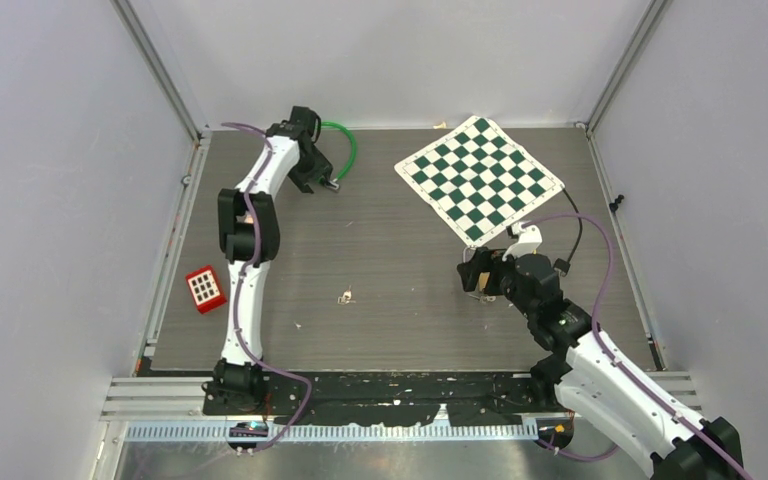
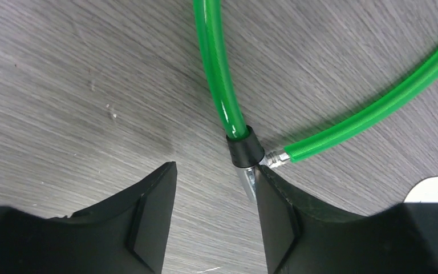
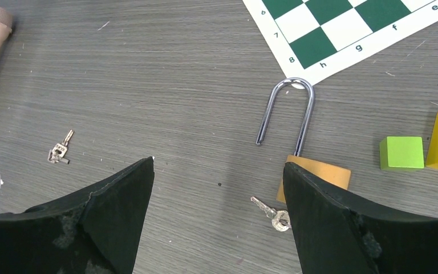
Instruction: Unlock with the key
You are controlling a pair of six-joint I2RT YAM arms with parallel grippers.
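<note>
Top view: the left gripper (image 1: 322,183) sits left of centre, towards the back of the table (image 1: 390,260), at the end of a green cable lock (image 1: 348,148) that bends in an arc.

Left wrist: the lock's black collar (image 2: 244,149) and metal barrel point down the frame towards the gripper. The barrel touches one finger, and the jaws are spread.

Right wrist: the right gripper (image 3: 217,171) has its jaws wide apart. Just beside one finger lies an orange padlock (image 3: 319,171). Its long silver shackle is open and points at the chessboard (image 3: 342,34) corner. A key (image 3: 271,212) lies at the padlock's body.

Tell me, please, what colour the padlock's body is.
The padlock's body is orange; the right wrist view shows it best.
</note>
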